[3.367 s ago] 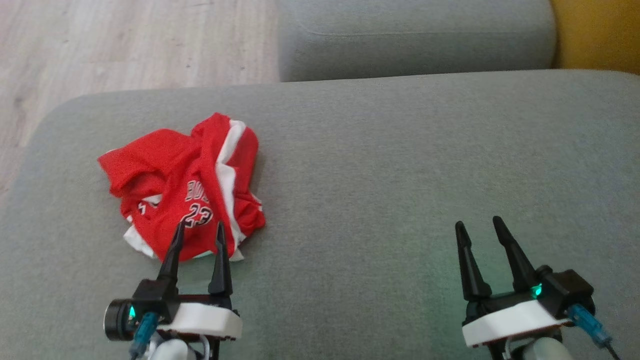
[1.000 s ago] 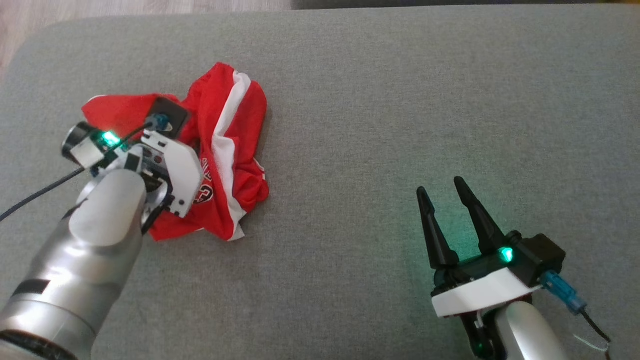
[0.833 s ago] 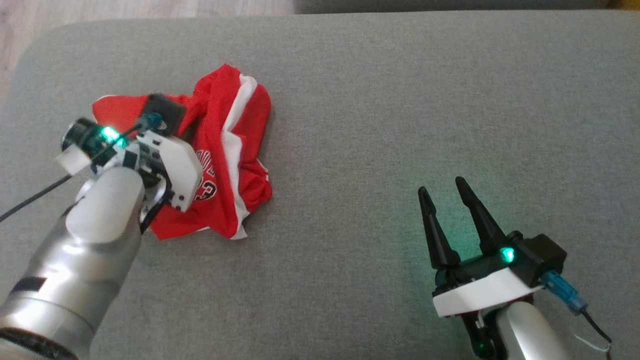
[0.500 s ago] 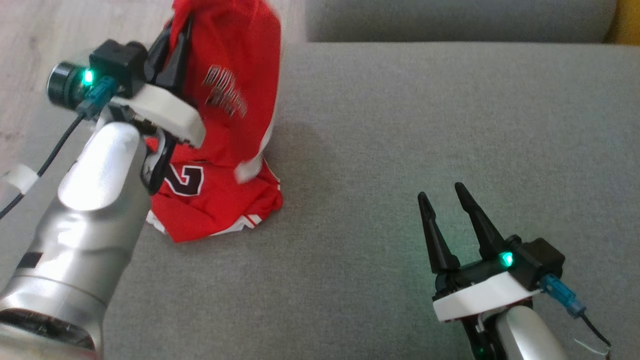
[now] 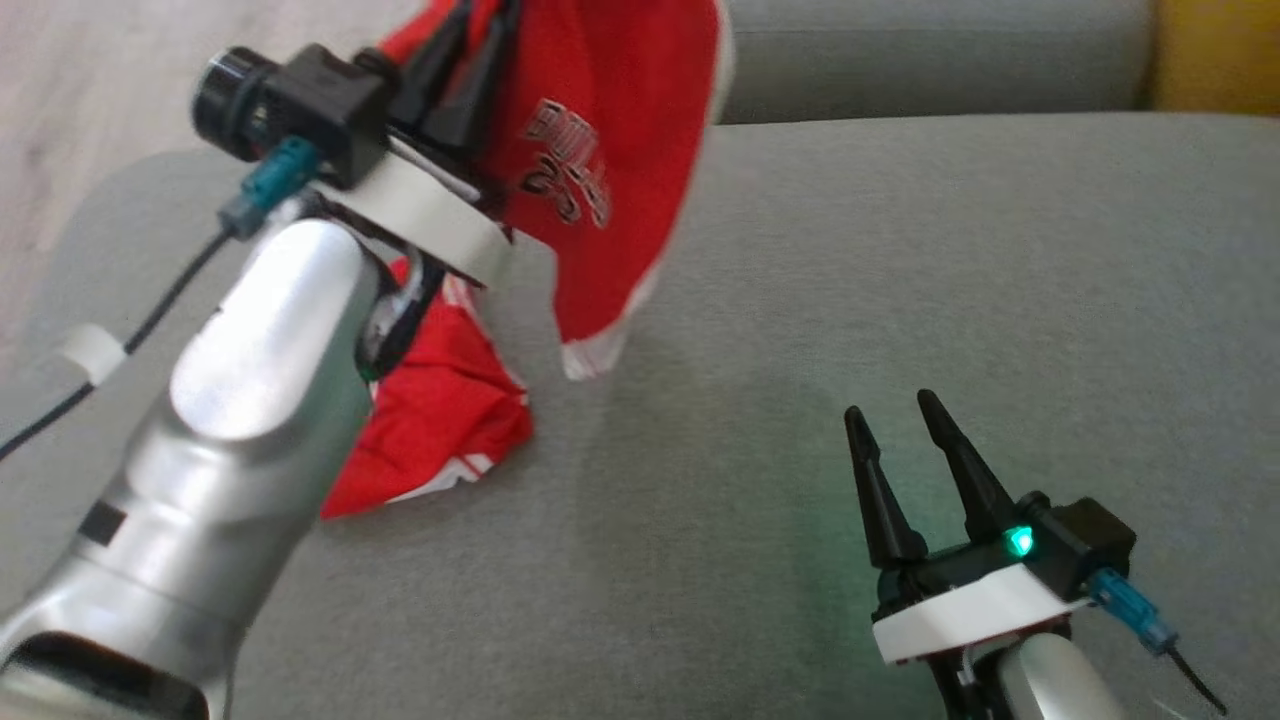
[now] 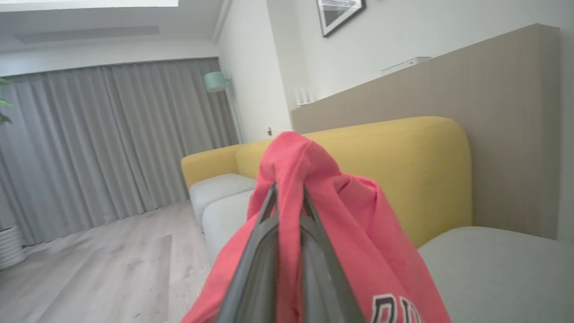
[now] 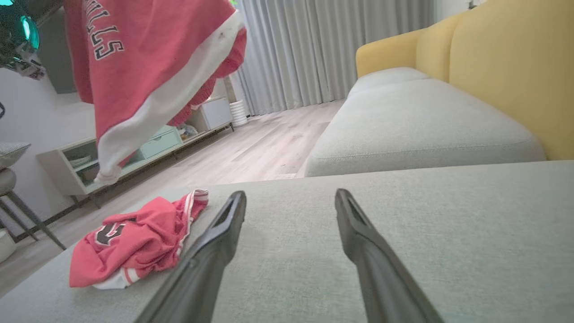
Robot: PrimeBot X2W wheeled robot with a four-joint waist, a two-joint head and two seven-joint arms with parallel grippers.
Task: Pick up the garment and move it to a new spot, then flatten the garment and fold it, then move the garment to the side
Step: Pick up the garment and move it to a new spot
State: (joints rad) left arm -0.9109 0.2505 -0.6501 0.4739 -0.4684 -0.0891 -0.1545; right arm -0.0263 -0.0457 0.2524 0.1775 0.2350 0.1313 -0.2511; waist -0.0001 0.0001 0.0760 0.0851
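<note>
The garment [image 5: 610, 150], a red jersey with white trim and dark lettering, hangs in the air from my left gripper [image 5: 475, 20], which is shut on a bunch of its cloth. In the left wrist view the red cloth [image 6: 341, 211] drapes over the closed fingers [image 6: 264, 233]. The right wrist view has the jersey [image 7: 148, 54] swinging at the upper left, its white hem off the cushion. A second red-and-white piece [image 5: 430, 420] lies crumpled on the grey cushion [image 5: 900, 250], apart from the hanging one. My right gripper [image 5: 892, 407] rests open and empty low over the cushion at the lower right.
The grey sofa seat spreads wide to the right. Another grey cushion [image 7: 417, 121] lies beyond it, with a yellow backrest [image 7: 506, 67] behind. Wooden floor [image 5: 100, 90] runs past the cushion's left edge. A low shelf unit [image 7: 134, 152] stands across the room.
My left gripper shut on the garment, then raised it off the cushion and swung it rightward. A second red piece stayed lying there. The head camera tilted down, then most of the way back up. The right gripper moved a little to the left.
</note>
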